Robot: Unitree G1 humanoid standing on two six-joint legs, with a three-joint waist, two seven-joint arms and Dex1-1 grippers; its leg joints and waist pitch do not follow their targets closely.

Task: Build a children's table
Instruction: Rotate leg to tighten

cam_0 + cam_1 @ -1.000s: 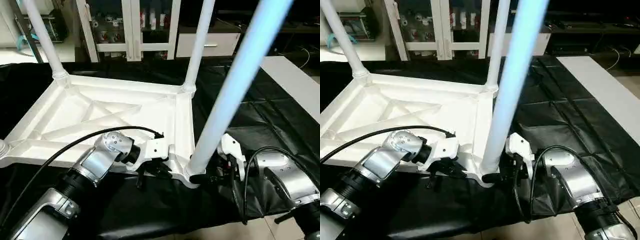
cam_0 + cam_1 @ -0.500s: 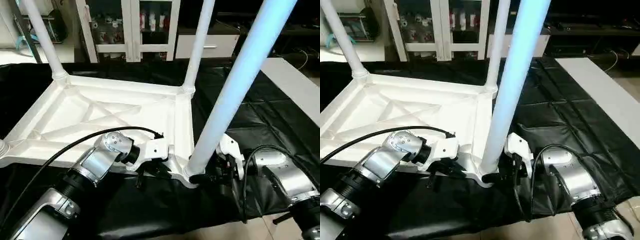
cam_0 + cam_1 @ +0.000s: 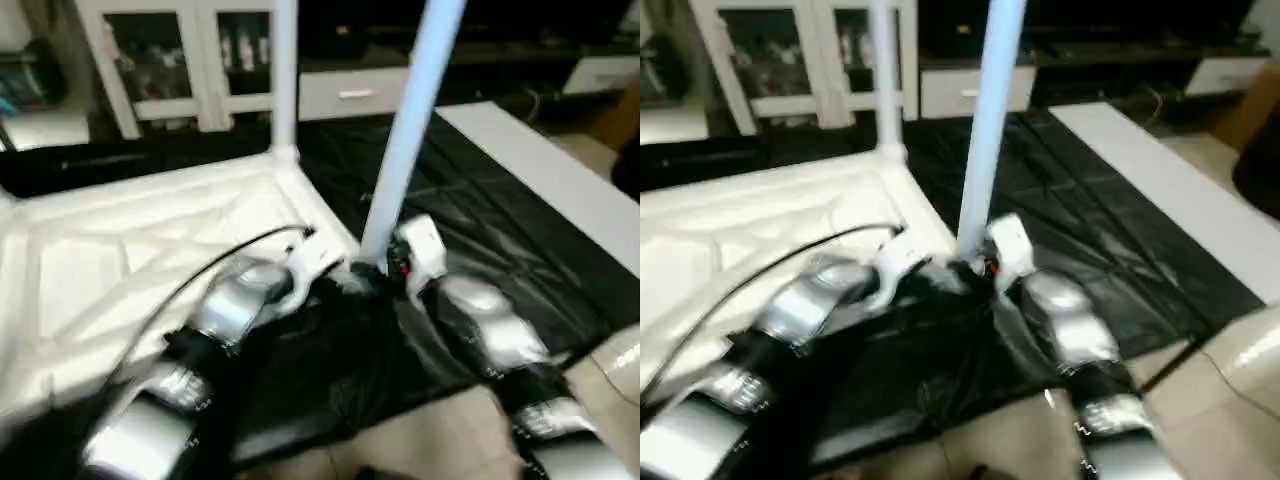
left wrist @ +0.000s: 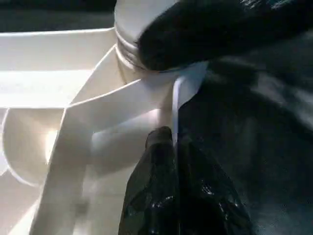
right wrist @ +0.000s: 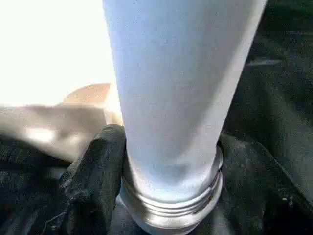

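The black sheet (image 3: 520, 230), creased and faintly glossy, covers the work surface under both grippers and runs away from them on every side.

On it lies the tabletop (image 3: 120, 250), white moulded plastic, underside up, with raised diagonal ribs and a raised rim. Most of it spreads away from the left gripper (image 4: 168, 142) towards the robot's left.

Two legs stand upright from corner sockets. The near leg (image 3: 410, 120), a smooth, round, tapering white tube, rises from the near corner socket (image 4: 128, 51) between the two grippers. The far leg (image 3: 284, 70) stands at the far corner, well beyond both grippers. In the right wrist view the near leg's base shows stacked rings (image 5: 171, 205) where it enters the socket.

The right gripper (image 5: 171, 196) has its jaws spread about the base of the near leg, one black finger (image 5: 93, 181) against one flank and the other on the opposite flank; the grip is on the leg just above the rings.

The left gripper's jaws are closed, its two black fingers (image 4: 156, 196) pressed together side by side, their tips at the thin white edge of the tabletop beside the socket. Whether that edge is pinched between them cannot be told.
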